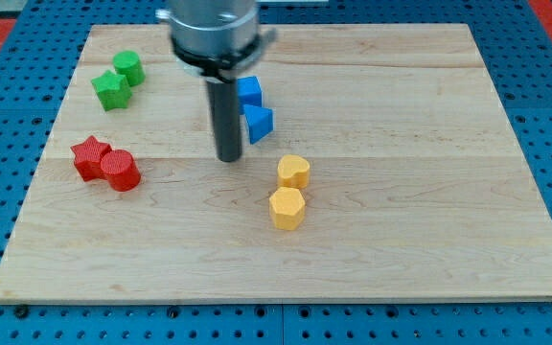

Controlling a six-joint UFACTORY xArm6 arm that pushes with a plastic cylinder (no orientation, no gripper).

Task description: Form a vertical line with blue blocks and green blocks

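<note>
My tip (229,157) rests on the board just left of and slightly below the two blue blocks. A blue cube-like block (249,92) sits above a blue triangular block (259,123); they touch, and the rod hides part of their left sides. A green star block (111,90) and a green cylinder-like block (128,68) touch each other at the view's upper left, far left of my tip.
A red star block (90,156) and a red cylinder (121,170) touch at the view's left. A yellow heart-like block (293,172) sits above a yellow hexagon (287,207), right of and below my tip. The wooden board (401,240) lies on a blue pegboard.
</note>
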